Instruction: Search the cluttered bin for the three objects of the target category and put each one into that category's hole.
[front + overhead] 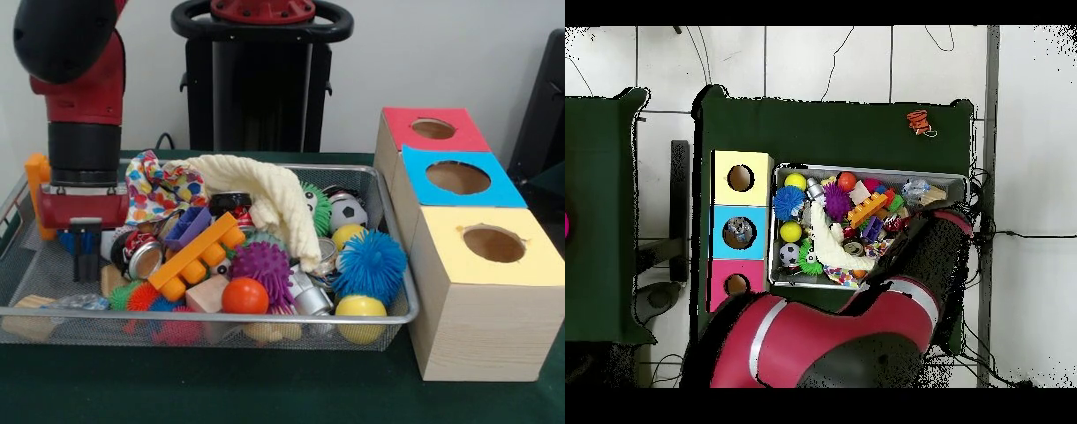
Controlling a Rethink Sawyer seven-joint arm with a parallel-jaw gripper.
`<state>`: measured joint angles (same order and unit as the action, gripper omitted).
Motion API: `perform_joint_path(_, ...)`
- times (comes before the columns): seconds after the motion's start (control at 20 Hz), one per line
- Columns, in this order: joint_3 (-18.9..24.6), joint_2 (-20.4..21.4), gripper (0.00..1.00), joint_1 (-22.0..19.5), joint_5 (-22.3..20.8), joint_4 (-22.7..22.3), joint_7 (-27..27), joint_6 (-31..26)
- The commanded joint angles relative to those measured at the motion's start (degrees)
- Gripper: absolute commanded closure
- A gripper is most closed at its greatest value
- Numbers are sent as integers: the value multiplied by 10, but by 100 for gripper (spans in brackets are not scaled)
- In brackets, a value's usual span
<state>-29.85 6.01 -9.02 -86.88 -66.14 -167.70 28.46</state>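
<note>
A wire mesh bin [212, 314] holds mixed clutter. My gripper [86, 265] hangs low at the bin's left end, shut and holding nothing, just left of a crushed soda can [141, 256]. Among the pile are a blue spiky ball [371, 263], a purple spiky ball [262, 268], an orange ball [244, 296], two yellow balls [360, 309], a soccer ball [348, 212], and an orange toy brick [196, 256]. Right of the bin stand three boxes with holes: red [433, 129], blue [457, 177], yellow [493, 244]. In the overhead view my arm [930, 250] hides the gripper.
A cream cloth [269, 199] drapes over the middle of the pile, and a colourful spotted cloth [159, 187] lies behind the gripper. An orange block [37, 190] stands against the bin's left wall. A small orange object [918, 122] lies on the green table outside the bin [865, 168].
</note>
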Motion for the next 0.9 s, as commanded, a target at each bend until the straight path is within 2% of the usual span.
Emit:
perform_joint_path(0.05,83,15,100,-55,106,0,126,-30)
perform_joint_path(0.2,91,30,100,-86,224,-23,263,18)
perform_joint_path(0.5,71,15,100,-95,315,-33,335,90)
perform_joint_path(0.75,63,-1,100,-96,327,-25,332,117)
perform_joint_path(0.9,67,-13,100,-95,301,-9,298,119)
